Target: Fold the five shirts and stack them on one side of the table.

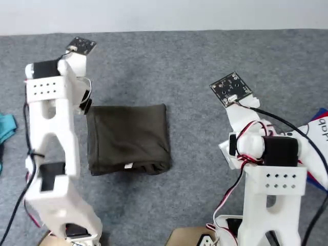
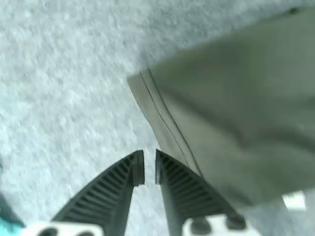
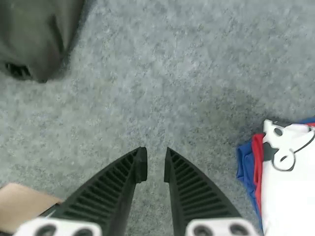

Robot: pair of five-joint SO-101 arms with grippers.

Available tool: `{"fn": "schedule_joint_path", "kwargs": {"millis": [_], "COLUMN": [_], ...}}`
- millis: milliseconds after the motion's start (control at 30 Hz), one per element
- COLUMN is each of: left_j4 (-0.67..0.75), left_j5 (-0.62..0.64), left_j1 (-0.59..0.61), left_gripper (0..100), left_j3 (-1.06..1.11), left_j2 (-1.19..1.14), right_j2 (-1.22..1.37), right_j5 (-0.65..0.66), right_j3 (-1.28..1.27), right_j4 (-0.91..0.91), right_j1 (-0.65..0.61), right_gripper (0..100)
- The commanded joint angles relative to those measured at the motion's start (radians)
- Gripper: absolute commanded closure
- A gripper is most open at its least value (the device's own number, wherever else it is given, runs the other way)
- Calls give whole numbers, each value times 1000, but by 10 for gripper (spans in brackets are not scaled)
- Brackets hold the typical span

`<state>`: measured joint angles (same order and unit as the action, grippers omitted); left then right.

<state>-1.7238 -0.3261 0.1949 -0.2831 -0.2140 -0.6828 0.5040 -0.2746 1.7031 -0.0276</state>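
**Item 1, olive shirt** (image 1: pixel 128 138): dark, already folded into a rough rectangle. It lies flat on the grey table cover (image 1: pixel 195 61), centre-left of the high view. A small white tag (image 1: pixel 128 165) pokes out at its lower edge. Expect it to be light, soft and limp. It will likely sag and unfold if you lift it by one layer. Pinch through all the layers at a folded edge or corner, ideally one gripper on each side. Otherwise, slide it along the cover, though the felt may drag at the bottom layer.

**Item 2, left gripper** (image 2: pixel 145 167): holds nothing. Its jaws are nearly closed, with a thin slit between the tips. It hangs just beside the hemmed left edge of the olive shirt (image 2: pixel 236 128). You would have to open it before any grasp.

**Item 3, right gripper** (image 3: pixel 155 164): holds nothing, and its jaws are drawn almost together. It sits over bare cover, well apart from the olive shirt (image 3: pixel 34 34), which sits at the upper left of its view.

**Item 4, white, red and blue shirt** (image 1: pixel 315 133): layered neatly at the right edge of the high view and looks folded. It is equally soft.

**Item 5, teal garment** (image 1: pixel 6 127): at the left edge of the high view, mostly cut off.

**Item 6, cardboard piece** (image 1: pixel 187 237): at the bottom edge, between the arm bases.
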Motion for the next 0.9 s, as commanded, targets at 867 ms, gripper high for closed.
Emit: {"fn": "schedule_joint_path", "kwargs": {"millis": [867], "left_j4": [186], "left_j5": [2], "left_j1": [756], "left_gripper": [952], "left_j3": [792], "left_j2": [914], "right_j2": [542], "right_j5": [-137], "right_j3": [12], "right_j4": [-344], "right_j1": [-659], "right_gripper": [988]}}
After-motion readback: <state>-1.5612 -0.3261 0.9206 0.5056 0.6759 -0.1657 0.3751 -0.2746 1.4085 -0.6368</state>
